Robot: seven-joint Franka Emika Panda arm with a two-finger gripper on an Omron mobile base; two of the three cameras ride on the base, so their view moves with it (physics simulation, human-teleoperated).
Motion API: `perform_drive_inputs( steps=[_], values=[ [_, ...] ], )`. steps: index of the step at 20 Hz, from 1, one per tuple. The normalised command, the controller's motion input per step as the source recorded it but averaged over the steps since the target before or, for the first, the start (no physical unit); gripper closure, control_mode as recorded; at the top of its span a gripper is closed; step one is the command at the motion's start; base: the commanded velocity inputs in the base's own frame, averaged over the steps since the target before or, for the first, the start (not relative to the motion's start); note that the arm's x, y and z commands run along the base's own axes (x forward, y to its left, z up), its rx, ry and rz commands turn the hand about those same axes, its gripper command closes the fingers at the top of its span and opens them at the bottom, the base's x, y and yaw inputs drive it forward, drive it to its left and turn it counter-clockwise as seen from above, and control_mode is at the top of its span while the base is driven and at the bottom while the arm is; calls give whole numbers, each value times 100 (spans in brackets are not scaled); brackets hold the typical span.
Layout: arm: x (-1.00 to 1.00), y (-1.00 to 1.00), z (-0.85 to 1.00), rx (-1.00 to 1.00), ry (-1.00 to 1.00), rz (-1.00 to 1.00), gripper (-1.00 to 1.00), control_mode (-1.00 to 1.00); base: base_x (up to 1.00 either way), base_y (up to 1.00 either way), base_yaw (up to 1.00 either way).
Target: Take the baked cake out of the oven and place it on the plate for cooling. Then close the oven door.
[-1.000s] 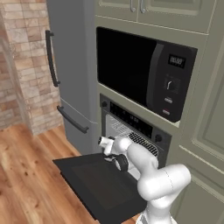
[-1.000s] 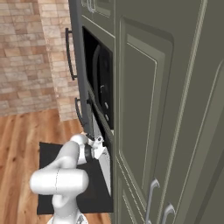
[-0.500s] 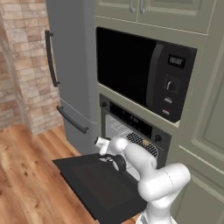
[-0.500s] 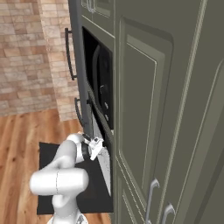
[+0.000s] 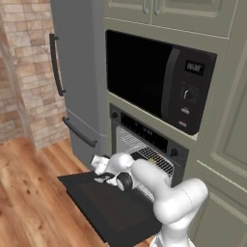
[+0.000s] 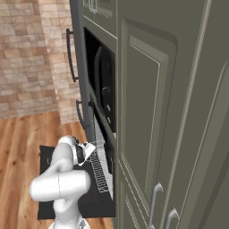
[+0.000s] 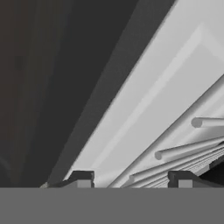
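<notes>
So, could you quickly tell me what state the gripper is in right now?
Gripper: open, fingertips apart with nothing between them, at the mouth of the oven by its wire rack.

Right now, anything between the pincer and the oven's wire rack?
Nothing. In the left base view the pincer hangs over the open oven door, by the wire rack; the hand view shows bare rack wires just ahead.
</notes>
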Motion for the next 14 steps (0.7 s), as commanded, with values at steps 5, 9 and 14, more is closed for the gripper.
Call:
perform_drive_inputs(
  steps=[5, 9, 14],
  values=[
    [-65, 100, -45, 3, 31, 2, 100, -100, 0, 0, 0],
    [-55, 100, -30, 5, 33, 0, 100, -100, 0, 0, 0],
    [-48, 93, -16, 9, 39, 0, 100, -100, 0, 0, 0]
  ],
)
